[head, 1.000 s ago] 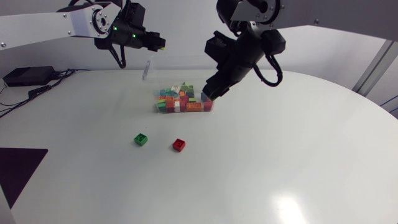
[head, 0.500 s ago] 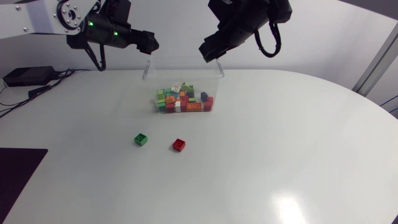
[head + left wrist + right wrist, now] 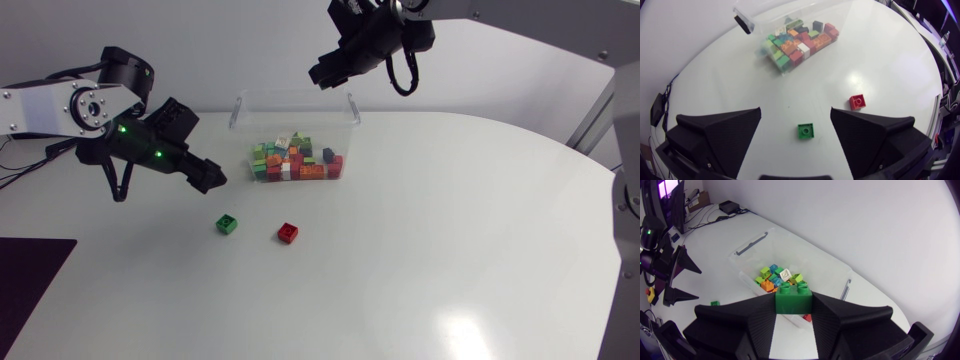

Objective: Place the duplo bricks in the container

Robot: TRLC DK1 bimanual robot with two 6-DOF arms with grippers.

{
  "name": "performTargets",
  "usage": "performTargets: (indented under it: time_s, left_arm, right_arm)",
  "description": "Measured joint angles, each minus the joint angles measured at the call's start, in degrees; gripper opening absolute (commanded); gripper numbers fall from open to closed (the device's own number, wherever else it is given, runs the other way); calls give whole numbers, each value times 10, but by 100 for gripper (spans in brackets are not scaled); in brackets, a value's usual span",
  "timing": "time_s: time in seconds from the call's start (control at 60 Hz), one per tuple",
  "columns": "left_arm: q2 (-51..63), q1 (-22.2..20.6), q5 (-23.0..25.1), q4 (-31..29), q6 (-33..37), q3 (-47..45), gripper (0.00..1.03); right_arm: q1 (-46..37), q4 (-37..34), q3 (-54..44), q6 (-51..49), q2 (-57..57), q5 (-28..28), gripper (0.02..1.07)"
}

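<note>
— Where do the bricks lie?

— Most sit in a heap of mixed-colour duplo bricks [image 3: 293, 160] inside the clear plastic container [image 3: 352, 110], upper middle of the head view. Two lie outside it on the white surface [image 3: 450, 230]: a loose green square brick [image 3: 227, 224] and a loose red square brick [image 3: 288, 232]. They are near each other, left of centre, and well apart from the container.

— And the left arm?

— It enters from the left edge. The left gripper [image 3: 207, 180] is at middle left of the frame, up and to the left of the loose green square brick and not touching it. In its wrist view the fingers [image 3: 720, 132] stand wide apart. The green brick lies on the surface between them, touching neither. The red one is just ahead of one finger, and the container is farther ahead.

— The right arm?

— The right gripper [image 3: 322, 76] is at top centre of the head view. It seems to hang over the container's back rim, though its height is hard to judge from above. In its wrist view the fingers are clamped from both sides on a bright green studded duplo brick [image 3: 794, 299], with the container and its heap beyond it.
</note>
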Motion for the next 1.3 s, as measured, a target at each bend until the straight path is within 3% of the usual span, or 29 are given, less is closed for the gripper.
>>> performTargets:
  time_s: [0.233, 0.417, 0.433, 0.467, 0.517, 0.567, 0.867, 1.3]
  left_arm:
    - [-1, 7, 0, -2, 23, -39, 97]
    - [-1, 7, -7, -44, 34, -39, 97]
    - [-1, 7, -7, -49, 34, -39, 97]
    - [-1, 7, -7, -60, 36, -39, 97]
    - [-1, 6, -13, -76, 37, -39, 97]
    - [-1, 3, -22, -89, 38, -39, 97]
    - [28, -27, -55, -133, 42, 0, 97]
    - [163, -41, -89, -143, 7, 96, 91]
  right_arm:
    - [-3, 42, 10, 3, 36, 0, 37]
    - [-3, 87, 14, 10, 58, 9, 41]
    - [-3, 92, 14, 12, 60, 12, 44]
    - [-3, 103, 14, 15, 66, 19, 60]
    - [-3, 111, 19, 15, 78, 26, 93]
    - [-3, 115, 29, 15, 91, 37, 103]
    - [-3, 118, 33, 17, 99, 47, 103]
    - [2, 98, -108, 17, -66, 48, 103]
